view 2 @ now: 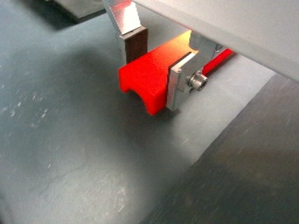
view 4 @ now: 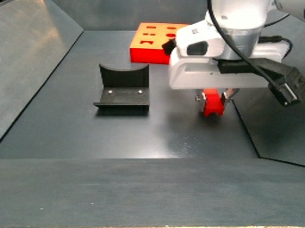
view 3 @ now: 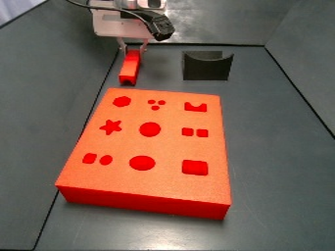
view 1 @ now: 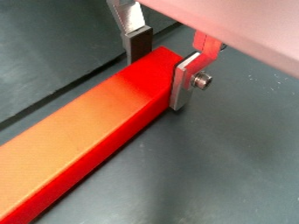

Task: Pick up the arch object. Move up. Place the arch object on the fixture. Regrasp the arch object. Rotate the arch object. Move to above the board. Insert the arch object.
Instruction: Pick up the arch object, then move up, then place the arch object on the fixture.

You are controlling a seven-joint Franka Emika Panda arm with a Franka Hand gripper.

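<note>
The arch object is a long slim red bar lying low on the dark floor, with its notched end face showing in a wrist view. My gripper stands over that end, one finger on each long side, shut on the bar. In both side views the bar pokes out under the gripper. The fixture stands apart and bare. The board lies flat further off.
Grey walls enclose the floor on the sides and back. A black cable hangs off the gripper body. A seam line crosses the floor beside the bar.
</note>
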